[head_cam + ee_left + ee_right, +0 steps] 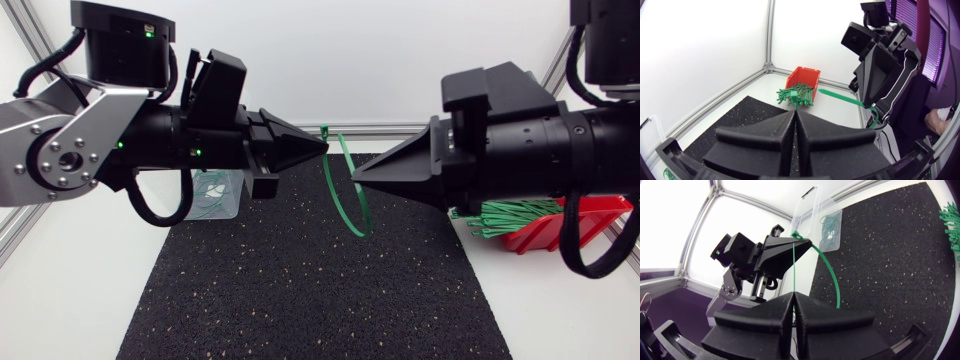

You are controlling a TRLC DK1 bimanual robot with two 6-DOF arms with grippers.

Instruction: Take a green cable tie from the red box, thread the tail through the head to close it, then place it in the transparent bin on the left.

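At the far left of the worktop (60, 290), the transparent bin (237, 200) sits partly under my left arm, with some green loops (210, 190) inside it. My left gripper (322, 144) is closed, pinching the head end of the green cable tie (365, 228) above the black mat (300, 290). The tie bows in an arc to my right gripper (358, 183), which is also closed, clamped on the strap. At the far right, the red box (560, 225) holds a bundle of ties (515, 215).

A lab cell: white panels (705, 45), aluminium framing (771, 35), speckled mat (300, 290).
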